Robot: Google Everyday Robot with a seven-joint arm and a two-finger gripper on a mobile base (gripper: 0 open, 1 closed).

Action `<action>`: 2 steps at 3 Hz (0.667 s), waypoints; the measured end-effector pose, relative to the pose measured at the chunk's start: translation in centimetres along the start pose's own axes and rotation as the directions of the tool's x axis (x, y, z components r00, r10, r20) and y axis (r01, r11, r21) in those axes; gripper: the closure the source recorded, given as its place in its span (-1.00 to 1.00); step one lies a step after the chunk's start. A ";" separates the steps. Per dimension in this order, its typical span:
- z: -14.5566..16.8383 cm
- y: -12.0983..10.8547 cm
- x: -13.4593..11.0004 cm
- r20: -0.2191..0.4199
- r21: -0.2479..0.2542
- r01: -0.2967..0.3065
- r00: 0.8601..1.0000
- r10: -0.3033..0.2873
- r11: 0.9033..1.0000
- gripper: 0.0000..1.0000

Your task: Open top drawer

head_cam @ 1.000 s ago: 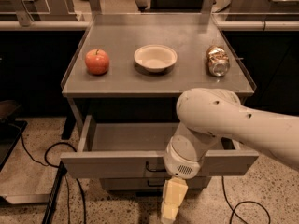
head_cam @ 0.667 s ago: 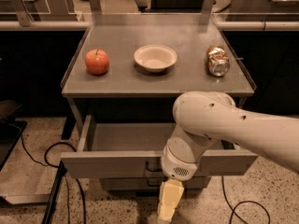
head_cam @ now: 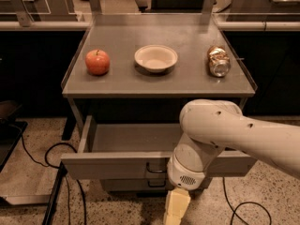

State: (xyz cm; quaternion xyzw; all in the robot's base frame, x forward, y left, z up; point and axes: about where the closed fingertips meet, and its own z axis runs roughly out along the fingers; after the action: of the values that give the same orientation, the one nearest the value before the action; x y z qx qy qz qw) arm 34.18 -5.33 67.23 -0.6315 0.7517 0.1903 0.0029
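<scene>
The top drawer of the grey metal cabinet stands pulled out toward me, with its inside showing bare grey. Its dark loop handle is partly hidden behind my arm. A narrower drawer with a similar handle sits just below it. My white arm reaches in from the right across the drawer front. My gripper hangs pale yellow below the drawer front, just right of the handles, at the bottom edge of the view.
The cabinet top carries a red apple, a white bowl and a crushed can lying on its side. Black cables run over the speckled floor at left. Counters stand behind.
The drawer stays pulled out the same amount. My arm and gripper have shifted only slightly, the gripper a little lower.
</scene>
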 end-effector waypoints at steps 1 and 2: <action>0.2 0.9 1.4 -0.008 -0.012 -0.024 1.000 0.024 1.000 -1.00; -0.1 1.0 1.2 -0.008 -0.012 -0.024 1.000 0.024 1.000 -1.00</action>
State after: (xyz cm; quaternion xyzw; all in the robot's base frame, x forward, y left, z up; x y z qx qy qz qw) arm 32.98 -6.37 67.33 -0.6232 0.7580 0.1924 -0.0060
